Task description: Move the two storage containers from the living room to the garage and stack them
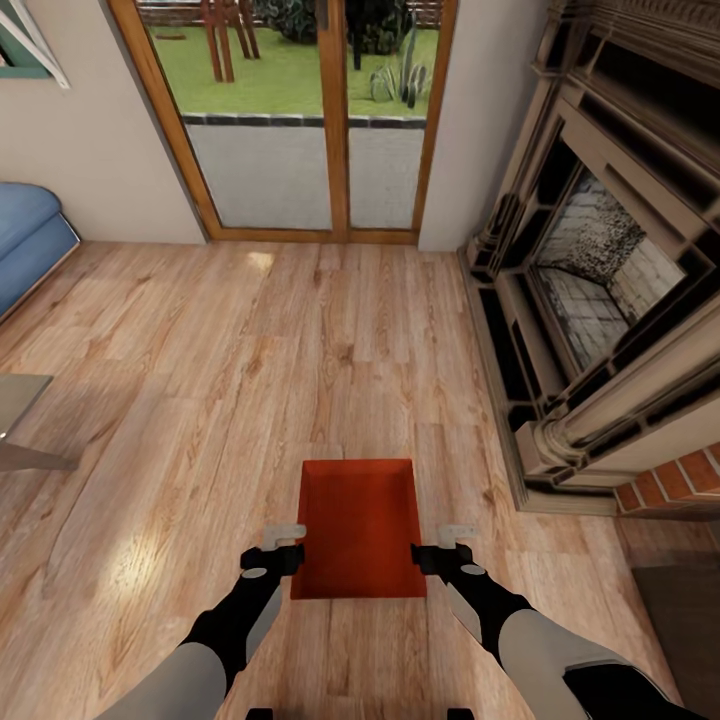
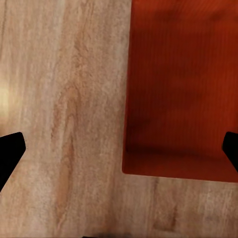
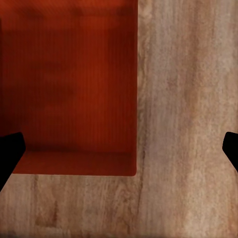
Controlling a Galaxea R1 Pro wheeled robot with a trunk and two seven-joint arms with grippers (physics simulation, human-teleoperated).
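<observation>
Light wood-plank floor (image 1: pixel 200 400) is lying open on every side of the one orange-red storage container (image 1: pixel 358 530), sitting between both arms. Each arm is reaching forward and down: left pincer (image 1: pixel 284 532) is hanging over its left wall, right pincer (image 1: pixel 456 530) over its right wall, both spread apart, gripping nothing. Beyond, fireplace (image 1: pixel 600 290) is edging the right, glass doors (image 1: pixel 300 120) closing the far end, blue sofa (image 1: pixel 30 240) far left.

At your twelve o'clock stand wood-framed glass doors (image 1: pixel 310 120), with a lawn (image 1: pixel 290 70) beyond them. At two o'clock you have the carved stone fireplace (image 1: pixel 600 270), red brick (image 1: pixel 675 480) at its near corner. A blue sofa (image 1: pixel 28 245) sits at ten o'clock, a pale tabletop corner (image 1: pixel 18 400) at nine.
</observation>
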